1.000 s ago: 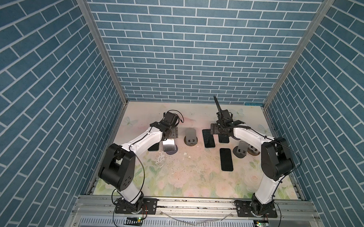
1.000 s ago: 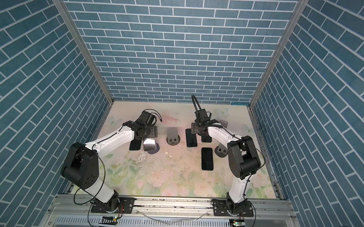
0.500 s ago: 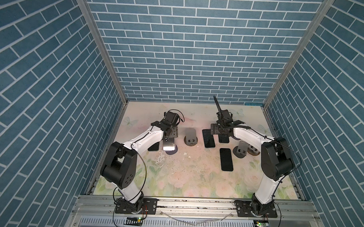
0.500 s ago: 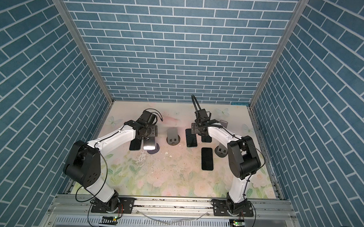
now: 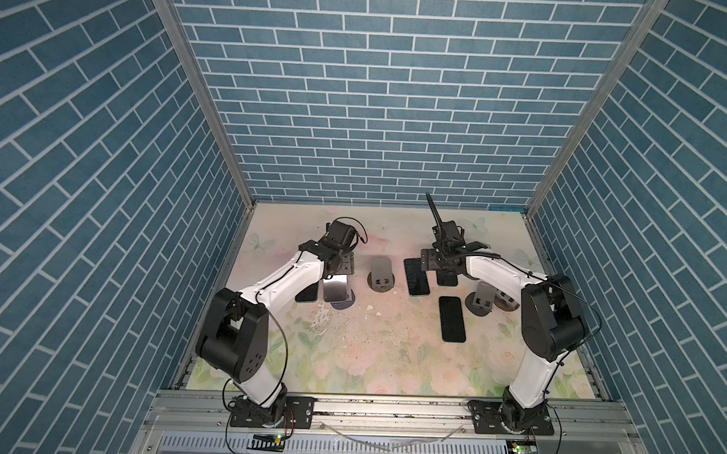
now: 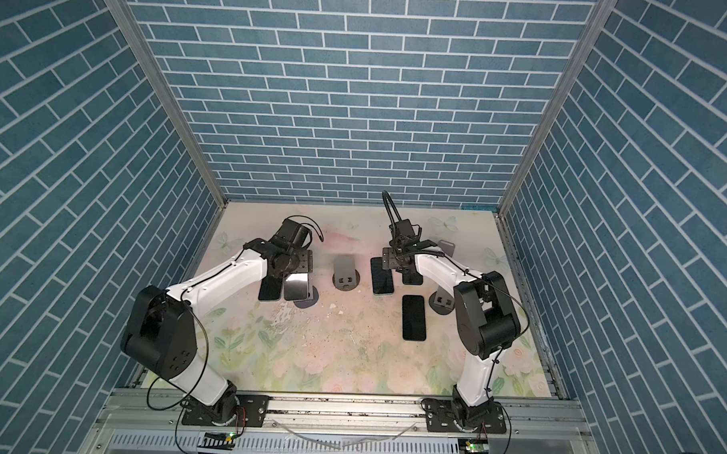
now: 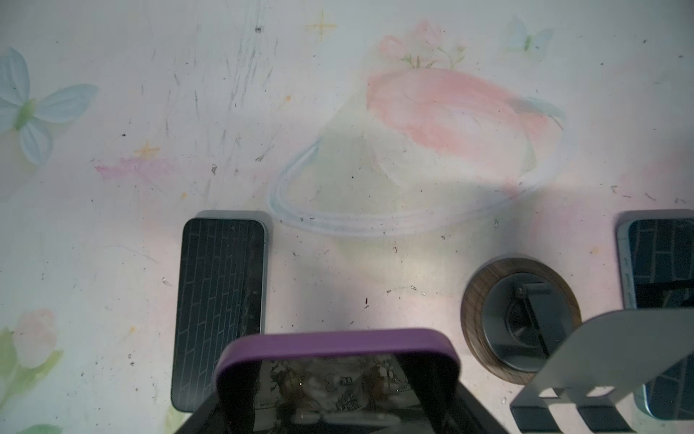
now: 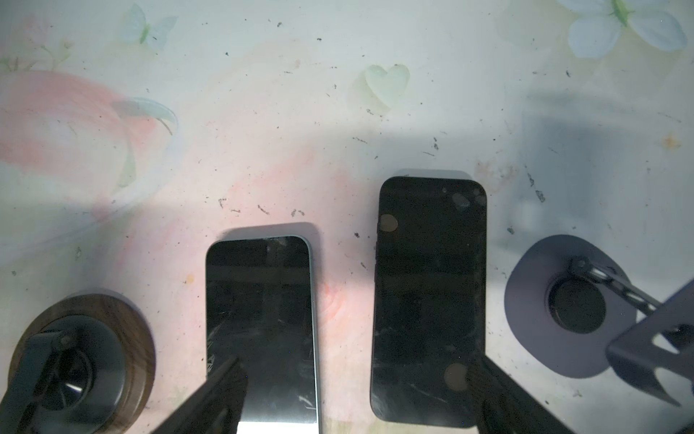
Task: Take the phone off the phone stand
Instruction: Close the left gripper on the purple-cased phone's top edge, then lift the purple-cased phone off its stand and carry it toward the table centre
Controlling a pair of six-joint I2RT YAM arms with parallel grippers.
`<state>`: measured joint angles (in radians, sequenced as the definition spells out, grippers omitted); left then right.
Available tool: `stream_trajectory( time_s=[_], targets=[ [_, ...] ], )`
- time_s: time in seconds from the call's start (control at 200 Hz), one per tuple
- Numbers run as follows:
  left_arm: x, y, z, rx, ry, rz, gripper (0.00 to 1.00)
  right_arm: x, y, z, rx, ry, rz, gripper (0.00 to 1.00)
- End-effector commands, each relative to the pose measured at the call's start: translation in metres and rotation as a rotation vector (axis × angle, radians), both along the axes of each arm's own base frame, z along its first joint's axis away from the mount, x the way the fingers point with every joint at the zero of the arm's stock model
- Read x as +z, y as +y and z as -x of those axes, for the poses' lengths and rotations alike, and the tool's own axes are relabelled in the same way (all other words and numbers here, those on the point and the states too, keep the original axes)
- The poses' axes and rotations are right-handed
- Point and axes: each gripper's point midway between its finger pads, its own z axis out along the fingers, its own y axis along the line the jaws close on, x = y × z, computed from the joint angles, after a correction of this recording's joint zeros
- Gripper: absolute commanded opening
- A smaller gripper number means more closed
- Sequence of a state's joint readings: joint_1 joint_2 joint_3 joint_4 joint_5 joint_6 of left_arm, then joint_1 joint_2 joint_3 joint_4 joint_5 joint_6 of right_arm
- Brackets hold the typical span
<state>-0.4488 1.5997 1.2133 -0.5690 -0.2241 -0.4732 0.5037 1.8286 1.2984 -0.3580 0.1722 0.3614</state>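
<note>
**Grasp on the phone, just after lift-off.** We see the phone (image 7: 338,340), in a purple case, held screen-up just off the phone stand (image 5: 344,304). The stand sits left of the middle of the table (image 5: 349,360), in its far half. The left gripper (image 7: 338,404) is clamped across the phone's width, with a finger (image 7: 238,402) on each long side just below the upper end. The phone therefore lies between the jaws, with its top edge projecting beyond them.

We judge that this hold was chosen because the lower end rested in the stand's lip, hidden here. That left only the upper part with free edges, and a pull up along the slope would clear the lip. The phone appears just lifted off the stand.

A second phone (image 7: 219,308) lies flat just beside it, toward the left edge. The right gripper (image 8: 353,375) hangs with jaws spread and empty above two flat phones (image 8: 428,300), well apart from the stand.
</note>
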Motion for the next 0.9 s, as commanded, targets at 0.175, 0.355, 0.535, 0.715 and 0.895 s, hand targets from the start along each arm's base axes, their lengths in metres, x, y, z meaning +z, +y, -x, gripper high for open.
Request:
stream_trajectory(
  time_s=[0.175, 0.355, 0.535, 0.715, 0.895],
  targets=[
    [0.044, 0.002, 0.006, -0.017, -0.089, 0.029, 0.48, 0.009, 0.000, 0.002, 0.005, -0.020, -0.010, 0.92],
    [0.051, -0.007, 0.010, -0.027, -0.095, 0.100, 0.48, 0.011, -0.002, 0.003, 0.002, -0.027, -0.010, 0.92],
    [0.054, -0.022, 0.017, -0.050, -0.090, 0.145, 0.48, 0.014, -0.005, 0.006, -0.010, -0.033, -0.011, 0.92],
    [0.055, -0.037, 0.028, -0.070, -0.074, 0.162, 0.48, 0.015, -0.010, 0.010, -0.024, -0.043, -0.004, 0.92],
    [0.048, -0.056, 0.041, -0.097, -0.044, 0.172, 0.48, 0.019, -0.013, 0.013, -0.025, -0.052, -0.008, 0.92]
  ],
)
